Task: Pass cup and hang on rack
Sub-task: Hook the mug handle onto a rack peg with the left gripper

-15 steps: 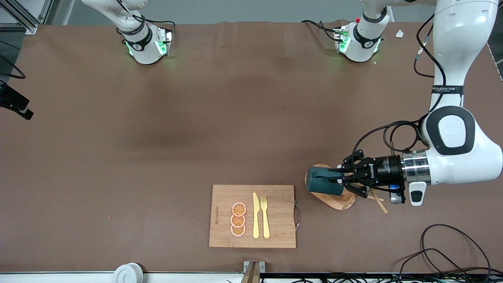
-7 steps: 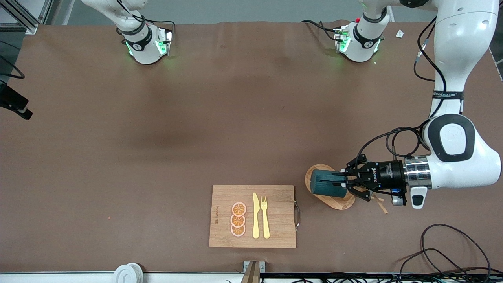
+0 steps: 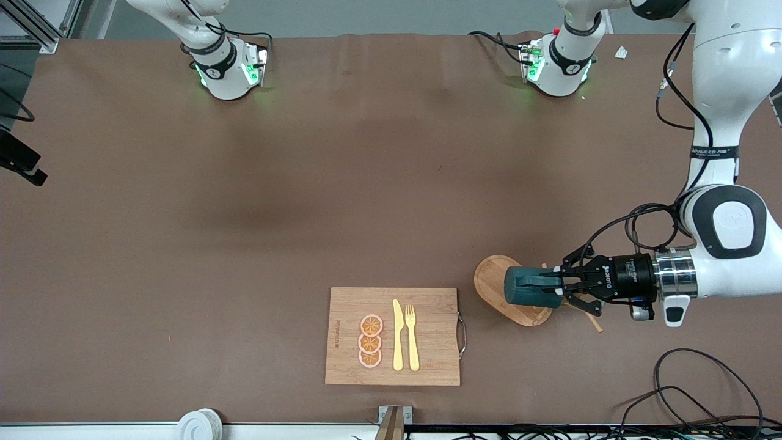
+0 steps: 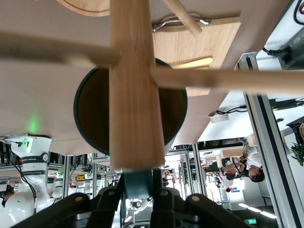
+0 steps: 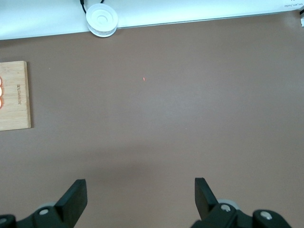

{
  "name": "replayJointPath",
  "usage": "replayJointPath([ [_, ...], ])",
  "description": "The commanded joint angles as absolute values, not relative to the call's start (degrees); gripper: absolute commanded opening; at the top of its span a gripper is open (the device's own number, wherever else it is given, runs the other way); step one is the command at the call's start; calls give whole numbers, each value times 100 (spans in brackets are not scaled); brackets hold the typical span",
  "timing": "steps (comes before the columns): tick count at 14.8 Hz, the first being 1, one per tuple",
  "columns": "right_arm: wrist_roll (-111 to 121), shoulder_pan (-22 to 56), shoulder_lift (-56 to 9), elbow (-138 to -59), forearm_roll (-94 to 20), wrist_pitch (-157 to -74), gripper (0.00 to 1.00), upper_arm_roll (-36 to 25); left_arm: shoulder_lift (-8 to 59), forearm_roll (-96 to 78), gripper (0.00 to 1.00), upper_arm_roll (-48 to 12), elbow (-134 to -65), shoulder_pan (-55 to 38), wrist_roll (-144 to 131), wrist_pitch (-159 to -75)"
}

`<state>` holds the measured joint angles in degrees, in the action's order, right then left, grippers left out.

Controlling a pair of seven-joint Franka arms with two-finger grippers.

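Front view: you're looking at the left claw (image 3: 559, 288) clamped tight on the cup (image 3: 530, 287), carrying it on its side over the oval base of the rack (image 3: 492, 278), toward the left arm's end of the surface. The cup is in the air, not hanging yet. Just beside the rack sits the cutting board (image 3: 427, 357) with its knife (image 3: 398, 335), fork (image 3: 412, 336) and orange slices (image 3: 370, 341).

In the left wrist view you're seeing it close up: the cup (image 4: 90, 111) is lying mouth toward the camera, the rack's post (image 4: 135, 85) is crossing right in front of that mouth, and thin pegs (image 4: 223, 78) are sticking out to both sides. The handle looks to be the part pinched in the claw, though I can't tell for sure.

Here's what could bite you. That post is crowding the cup, so any sideways drift could knock the rack and tip it, since only its flat base is holding it down. If the handle isn't lined up with a peg, you could be letting go onto nothing and the cup drops. A thin peg could also snag on the rim and drag the rack along.

The right claw (image 5: 141, 197) is waiting, spread wide and empty, over bare surface (image 5: 190, 118).
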<state>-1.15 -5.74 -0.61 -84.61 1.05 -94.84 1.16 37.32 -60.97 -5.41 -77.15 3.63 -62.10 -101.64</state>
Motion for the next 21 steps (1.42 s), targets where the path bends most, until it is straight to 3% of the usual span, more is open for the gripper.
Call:
replayJointPath([
  [1,-123,-729,-88,-8385,105,-9422,100,220,3797,-6240,2,-571,-7699,404,-6170,-10099],
  [11,-123,-729,-88,-8376,114,-9422,100,220,3823,-6267,3,-571,-7699,554,-6188,-10099],
  [14,-114,-729,-79,-8376,114,-9422,100,220,3815,-6258,9,-571,-7699,571,-6179,-10090],
  [15,-114,-738,-79,-8376,114,-9422,100,220,3814,-6249,26,-571,-7699,554,-6170,-10090],
  [18,-123,-730,-79,-8376,114,-9422,100,220,3744,-6188,95,-589,-7699,571,-6214,-9968],
  [19,-123,-729,-88,-8376,114,-9422,100,220,3744,-6196,100,-589,-7691,597,-6170,-9801],
  [21,-106,-738,-79,-8376,114,-9422,100,220,3701,-6188,100,-554,-7664,598,-6205,-9668],
])
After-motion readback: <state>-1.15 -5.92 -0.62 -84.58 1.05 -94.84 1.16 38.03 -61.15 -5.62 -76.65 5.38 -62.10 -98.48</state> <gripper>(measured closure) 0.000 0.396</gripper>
